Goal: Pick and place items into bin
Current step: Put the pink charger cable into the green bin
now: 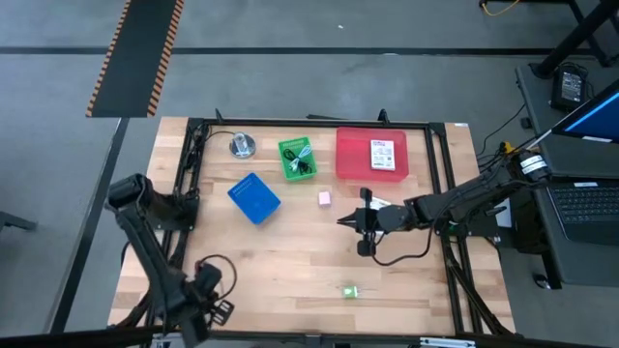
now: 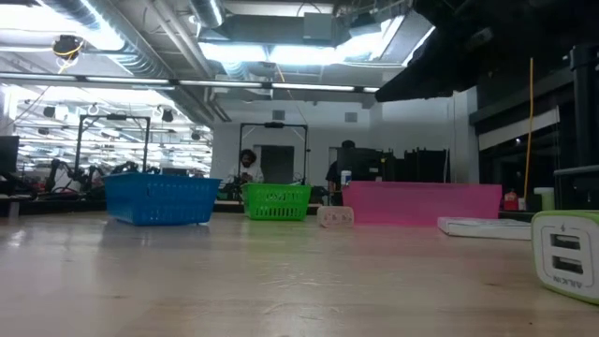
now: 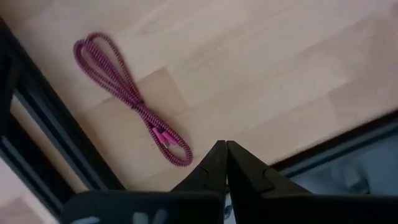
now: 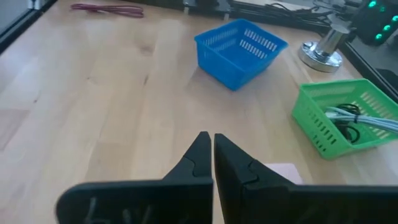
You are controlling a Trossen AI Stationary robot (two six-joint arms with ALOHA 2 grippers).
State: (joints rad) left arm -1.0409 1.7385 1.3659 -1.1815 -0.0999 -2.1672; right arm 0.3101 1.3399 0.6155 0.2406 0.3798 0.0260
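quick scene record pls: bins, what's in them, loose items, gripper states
blue bin: empty
green bin: holds cables
red bin: holds white packet
loose on table: pink cube, green block, magenta cord, white packet
also there: round metal object
left gripper: shut, empty, near the cord at the table's front-left
right gripper: shut, empty, mid-table right of the pink cube

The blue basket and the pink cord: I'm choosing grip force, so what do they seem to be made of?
The blue lattice-walled basket looks like moulded plastic: thin slotted walls with an even matte colour. The looped pink cord looks like a cable in a woven fabric sleeve, going by its pink-and-dark braided pattern; its core cannot be seen.
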